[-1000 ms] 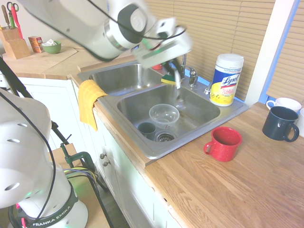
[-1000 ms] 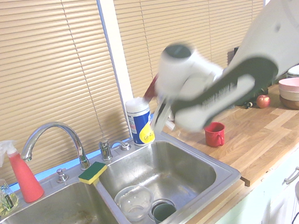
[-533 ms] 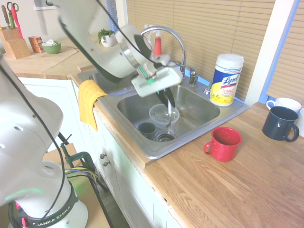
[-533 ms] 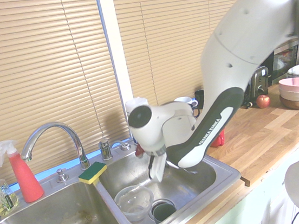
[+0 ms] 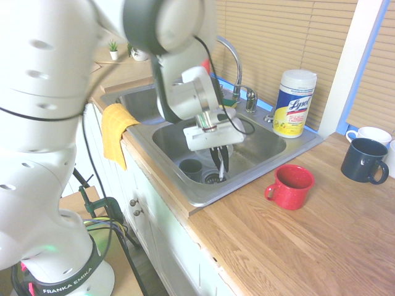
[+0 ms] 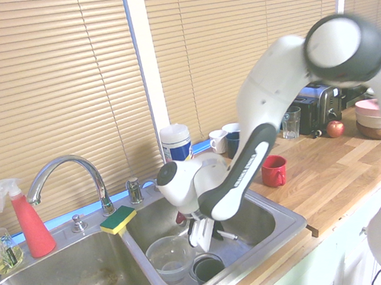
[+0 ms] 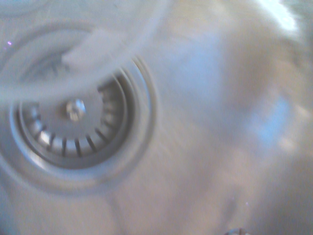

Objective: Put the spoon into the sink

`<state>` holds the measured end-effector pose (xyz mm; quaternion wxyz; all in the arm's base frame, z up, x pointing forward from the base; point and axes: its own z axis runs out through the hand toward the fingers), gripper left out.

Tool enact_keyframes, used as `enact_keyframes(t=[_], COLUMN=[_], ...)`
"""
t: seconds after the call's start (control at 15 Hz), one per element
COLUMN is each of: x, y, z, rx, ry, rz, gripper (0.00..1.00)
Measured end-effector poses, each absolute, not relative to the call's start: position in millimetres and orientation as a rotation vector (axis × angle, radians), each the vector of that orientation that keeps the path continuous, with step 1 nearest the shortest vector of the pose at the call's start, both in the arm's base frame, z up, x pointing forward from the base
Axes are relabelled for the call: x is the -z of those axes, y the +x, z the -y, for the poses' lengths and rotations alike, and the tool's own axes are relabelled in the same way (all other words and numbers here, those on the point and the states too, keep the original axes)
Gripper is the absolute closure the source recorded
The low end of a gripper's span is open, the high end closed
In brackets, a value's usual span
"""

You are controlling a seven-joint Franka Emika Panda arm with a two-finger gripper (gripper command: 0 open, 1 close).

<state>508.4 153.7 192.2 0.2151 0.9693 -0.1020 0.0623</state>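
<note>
1. Biggest change on your end: a second ago the jaws (image 5: pixel 220 165) were up high toward the far edge of the sink (image 5: pixel 200 200). Now they've come down into its right basin, so the carrying part looks pretty much done.

2. Your spoon (image 5: pixel 222 174) is pinched between the jaws, with the pale end poking out below the dark fingers. From the second exterior view you can also see a thin pale piece sticking out to the right of them, so I'd say you haven't dropped it.

3. So where's the spoon? Inside the right basin's outline, close to the drain strainer (image 7: pixel 76 110). I can't tell if it's touching the steel, so don't count it as placed just yet.

4. Watch your neighbors in there. The clear bowl (image 6: pixel 171 255) is to the left of the jaws in the second exterior view, and the dark cup (image 6: pixel 208 267) is on the near side. Both look close enough to clip if you drift that way, imo.

5. The red mug (image 5: pixel 290 186) hasn't budged from the counter (image 5: pixel 296 246), well out of your way.

6. What it means for you: I'd ease down a touch if there's room, then spread the jaws and lift straight up. Let go too high and the spoon could bounce or land in the bowl.
</note>
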Motion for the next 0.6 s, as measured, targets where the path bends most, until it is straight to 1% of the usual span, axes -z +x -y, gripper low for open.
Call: enact_keyframes(t=[0.2,0.6], x=[-186,-209], y=[518,521], z=[-165,-172], rx=[-0.162,-0.191], ry=[2.716,2.723], rz=[0.265,0.235], gripper=[0.00,0.00])
